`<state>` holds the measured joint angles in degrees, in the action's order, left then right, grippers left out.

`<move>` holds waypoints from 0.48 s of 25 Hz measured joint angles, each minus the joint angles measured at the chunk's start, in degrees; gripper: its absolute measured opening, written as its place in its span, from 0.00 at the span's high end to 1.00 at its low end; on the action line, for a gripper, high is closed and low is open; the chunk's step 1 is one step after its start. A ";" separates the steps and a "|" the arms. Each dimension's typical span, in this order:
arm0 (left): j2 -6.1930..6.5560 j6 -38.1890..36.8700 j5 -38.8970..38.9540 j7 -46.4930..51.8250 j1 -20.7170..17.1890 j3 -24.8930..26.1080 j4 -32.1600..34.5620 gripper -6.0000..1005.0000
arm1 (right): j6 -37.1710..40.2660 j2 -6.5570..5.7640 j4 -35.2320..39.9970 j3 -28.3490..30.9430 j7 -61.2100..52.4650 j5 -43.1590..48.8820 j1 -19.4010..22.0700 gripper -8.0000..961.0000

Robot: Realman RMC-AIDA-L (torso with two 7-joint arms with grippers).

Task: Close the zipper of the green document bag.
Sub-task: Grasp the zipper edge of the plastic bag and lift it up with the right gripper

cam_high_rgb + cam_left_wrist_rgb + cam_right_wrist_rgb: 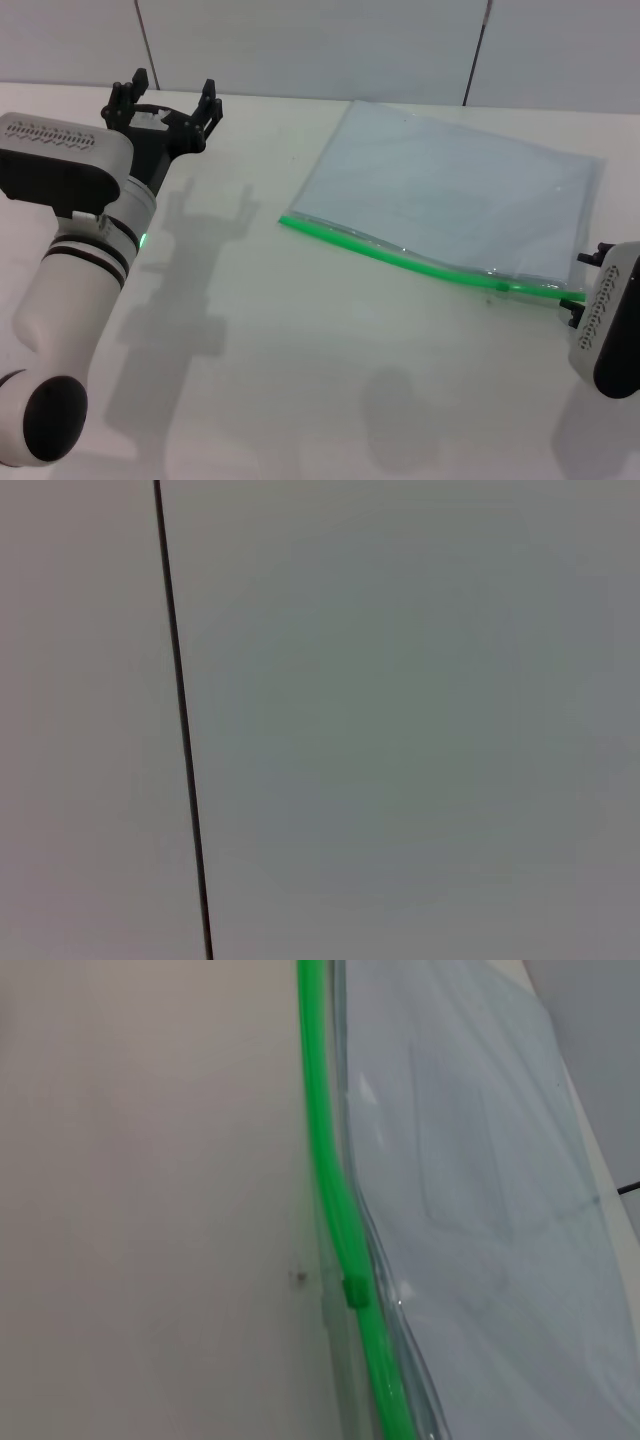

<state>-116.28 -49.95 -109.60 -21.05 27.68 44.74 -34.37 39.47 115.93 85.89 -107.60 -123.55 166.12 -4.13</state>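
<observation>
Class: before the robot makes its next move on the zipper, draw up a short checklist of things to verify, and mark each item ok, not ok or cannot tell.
1. Green document bag lying flat on the table: ok.
2. Zipper in view along the near edge: ok.
3. Slider tab located: ok.
4. Zipper fully shut: cannot tell.
5. Right gripper at the zipper's right end: ok.
6. Left gripper open, clear of the bag: ok.

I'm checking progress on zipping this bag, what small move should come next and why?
Probably ease the right end effector toward the slider tab. It sits at the right end of the zipper on the green document bag, just short of the tab. The left end effector is open, far off to the left.
</observation>
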 joint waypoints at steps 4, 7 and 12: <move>0.00 0.00 0.00 -0.08 0.00 0.00 0.03 0.16 | -0.28 0.01 -0.22 -0.01 0.16 0.00 0.07 0.41; 0.00 0.00 0.00 -0.06 0.00 0.00 0.12 0.16 | -0.30 0.15 -0.22 -0.30 0.16 -0.01 0.34 0.41; 0.00 0.19 0.02 -0.05 0.00 0.00 0.18 0.16 | 0.70 0.21 0.09 -1.05 0.16 -0.08 0.38 0.41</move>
<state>-116.28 -49.76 -109.58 -21.10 27.68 44.74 -34.19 40.17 116.14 85.97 -108.65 -123.40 166.04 -3.75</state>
